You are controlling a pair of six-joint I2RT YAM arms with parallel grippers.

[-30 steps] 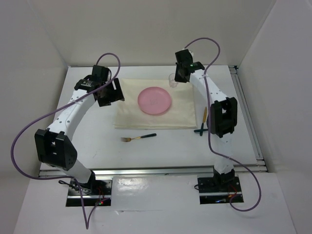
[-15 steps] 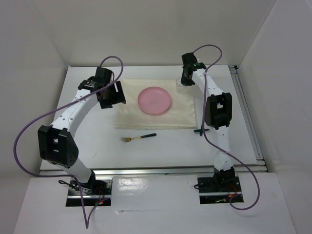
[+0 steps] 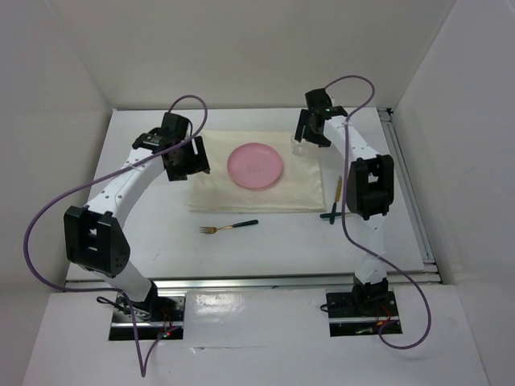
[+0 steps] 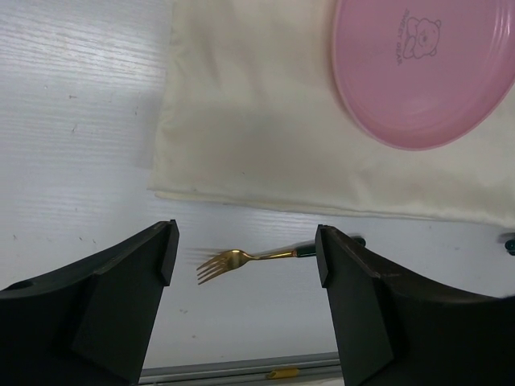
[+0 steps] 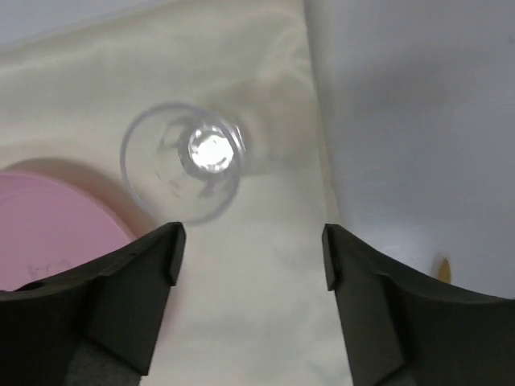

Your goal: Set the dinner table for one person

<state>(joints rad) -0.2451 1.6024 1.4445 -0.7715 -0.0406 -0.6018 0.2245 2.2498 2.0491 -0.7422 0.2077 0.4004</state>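
**Dinner table** [image 3: 265,241]: white top with aluminium rails, spread under every other item. The arm bases are bolted at its near edge.

**Cream mat** [image 3: 217,189]: laid flat on the far middle of the table.

**Pink plate** [image 3: 255,165]: set on the mat, toward its far side. A small bear print on it is legible only in the left wrist view [image 4: 418,36].

**Fork** [image 3: 229,227]: gold tines, dark handle, laid on bare table just near of the mat, tines to the left. The tines are resolved singly only in the left wrist view [image 4: 241,259].

**Clear glass** [image 5: 181,161]: stood upright on the mat close to its right edge, just right of the plate. It is seen from straight above in the right wrist view and is largely masked by the arm in the overhead view.

**Second utensil** [image 3: 337,193]: gold and dark, laid right of the mat. Its gold tip shows in the right wrist view; overhead it is partly covered by the right arm.

**Left gripper** [image 4: 244,241]: jaws spread wide, nothing held, poised over the mat's left edge.

**Right gripper** [image 5: 251,241]: jaws parted, nothing between them. The glass is seen beyond the fingertips, untouched.
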